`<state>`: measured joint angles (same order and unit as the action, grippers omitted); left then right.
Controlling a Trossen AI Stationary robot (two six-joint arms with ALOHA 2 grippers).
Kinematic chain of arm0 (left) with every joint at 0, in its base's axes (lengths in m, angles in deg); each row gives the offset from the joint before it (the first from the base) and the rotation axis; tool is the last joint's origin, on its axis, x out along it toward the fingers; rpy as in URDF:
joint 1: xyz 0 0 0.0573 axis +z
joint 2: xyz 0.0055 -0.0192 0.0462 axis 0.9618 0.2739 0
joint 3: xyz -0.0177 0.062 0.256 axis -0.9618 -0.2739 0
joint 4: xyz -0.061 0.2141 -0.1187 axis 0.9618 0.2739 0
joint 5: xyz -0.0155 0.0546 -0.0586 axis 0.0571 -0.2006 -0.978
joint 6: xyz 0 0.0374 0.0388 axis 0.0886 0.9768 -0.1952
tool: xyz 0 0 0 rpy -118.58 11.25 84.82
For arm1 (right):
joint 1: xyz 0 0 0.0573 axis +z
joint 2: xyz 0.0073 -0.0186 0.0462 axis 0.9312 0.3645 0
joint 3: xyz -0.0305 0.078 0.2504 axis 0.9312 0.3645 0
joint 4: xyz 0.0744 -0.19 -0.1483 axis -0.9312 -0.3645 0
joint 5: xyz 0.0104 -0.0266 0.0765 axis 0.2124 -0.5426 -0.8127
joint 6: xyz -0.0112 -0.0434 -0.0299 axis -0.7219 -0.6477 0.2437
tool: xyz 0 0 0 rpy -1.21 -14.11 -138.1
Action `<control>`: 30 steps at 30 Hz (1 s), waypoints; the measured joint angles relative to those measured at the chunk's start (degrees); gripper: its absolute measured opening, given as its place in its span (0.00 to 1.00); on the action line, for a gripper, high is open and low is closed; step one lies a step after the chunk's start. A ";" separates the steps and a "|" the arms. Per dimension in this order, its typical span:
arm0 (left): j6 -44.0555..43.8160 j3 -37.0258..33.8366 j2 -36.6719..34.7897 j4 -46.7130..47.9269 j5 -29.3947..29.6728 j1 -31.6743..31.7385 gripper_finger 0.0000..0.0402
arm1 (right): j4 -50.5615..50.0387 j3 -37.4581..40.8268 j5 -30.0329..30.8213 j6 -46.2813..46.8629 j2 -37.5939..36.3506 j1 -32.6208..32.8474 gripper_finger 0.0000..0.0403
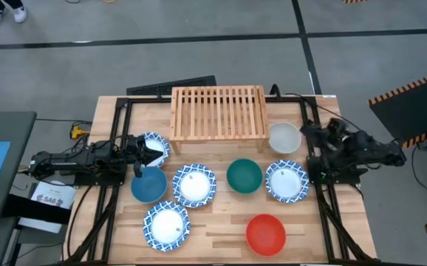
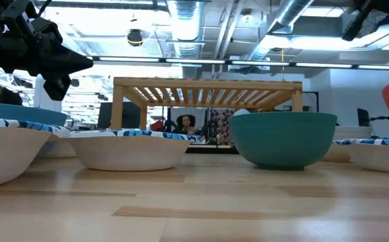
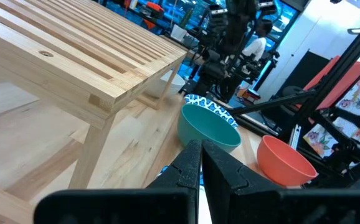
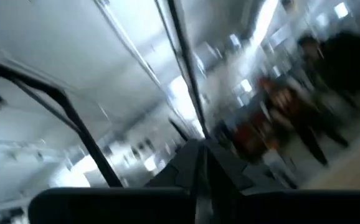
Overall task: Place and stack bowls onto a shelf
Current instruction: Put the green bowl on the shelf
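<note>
Partly hidden under left pincer, fingers pressed together: blue-and-white patterned bowl. Right pincer, closed, beside plain white bowl; slatted light-wood shelf bare.

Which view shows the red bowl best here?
The high view: the whole red bowl sits unobstructed near the table's front edge. The left wrist view shows it whole but at an angle, beyond the green bowl. The low view catches only a cropped sliver at its right edge. The right wrist view misses it.

Shelf at the table's back edge, bowls in loose rows before it.
</note>
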<state>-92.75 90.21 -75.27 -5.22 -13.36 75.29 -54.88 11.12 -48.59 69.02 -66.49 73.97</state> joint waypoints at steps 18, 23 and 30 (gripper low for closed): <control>0.00 0.00 0.00 0.01 -0.01 0.00 0.00 | -58.78 -29.83 -7.98 24.23 43.03 10.62 0.41; -0.01 -0.02 0.00 0.02 0.00 0.01 0.00 | -59.62 -29.89 -7.87 39.25 53.18 9.70 0.40; 0.00 -0.02 0.00 0.02 0.01 0.01 0.00 | -62.01 -29.89 -9.49 45.59 63.48 6.68 0.39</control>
<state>-92.75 90.19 -75.27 -5.20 -13.35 75.30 -116.89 -18.76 -58.07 114.61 -3.01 80.65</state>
